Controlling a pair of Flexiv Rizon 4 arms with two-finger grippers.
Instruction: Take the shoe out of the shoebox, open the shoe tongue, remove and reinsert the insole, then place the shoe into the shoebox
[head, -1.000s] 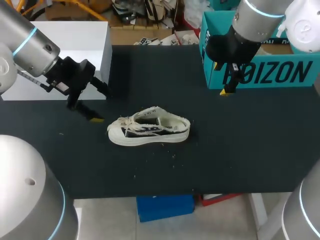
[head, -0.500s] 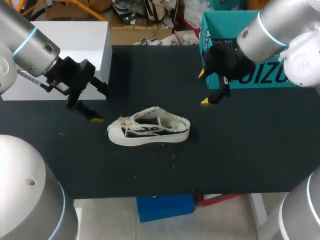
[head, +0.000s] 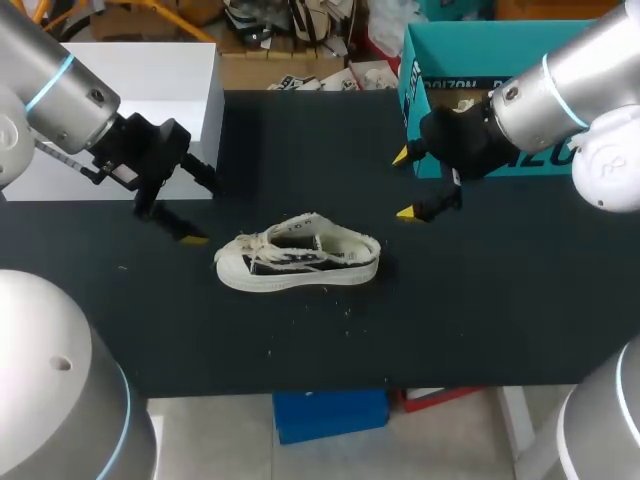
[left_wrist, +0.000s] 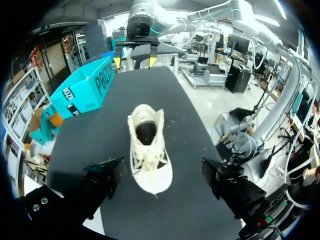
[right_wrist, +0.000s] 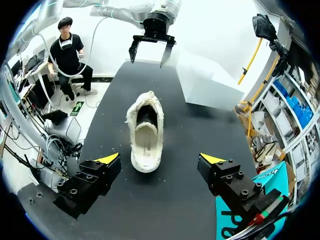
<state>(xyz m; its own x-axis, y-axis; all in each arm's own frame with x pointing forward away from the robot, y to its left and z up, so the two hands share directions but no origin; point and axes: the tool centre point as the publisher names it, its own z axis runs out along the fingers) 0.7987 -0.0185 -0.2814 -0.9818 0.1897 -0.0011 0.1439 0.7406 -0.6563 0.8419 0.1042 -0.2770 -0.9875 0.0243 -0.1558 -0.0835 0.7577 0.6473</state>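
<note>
The shoe (head: 298, 262), a cream low-top sneaker with dark side panels, stands upright on its sole near the middle of the black surface (head: 480, 300). It is outside the teal shoebox (head: 412, 70) and well apart from it. Nothing touches the shoe. Its toe points toward the left arm (head: 60, 95) and its heel toward the right arm (head: 560, 85). Loose, frayed laces bunch over the front of the shoe. A few pale crumbs (head: 345, 308) lie on the surface just in front of it.

The left arm's jaws are spread wide and hold nothing. They hang well above the surface near the toe, apart from it. From the left wrist, the shoe (left_wrist: 149, 150) lies ahead of and between those spread jaws, toe nearest. The shoebox (left_wrist: 85, 90) sits off to one side beyond it. At the far end of the surface, the right arm's yellow-tipped jaws face back, also open.

The right arm's jaws are likewise spread and empty, above the surface between the shoebox and the heel. From the right wrist, the shoe (right_wrist: 145, 131) lies ahead, heel nearest. A pale insole (right_wrist: 145, 142) shows through its opening, and a corner of the shoebox (right_wrist: 227, 222) sits beside one finger.

A white box (head: 150, 80) stands at the surface's far left corner.
</note>
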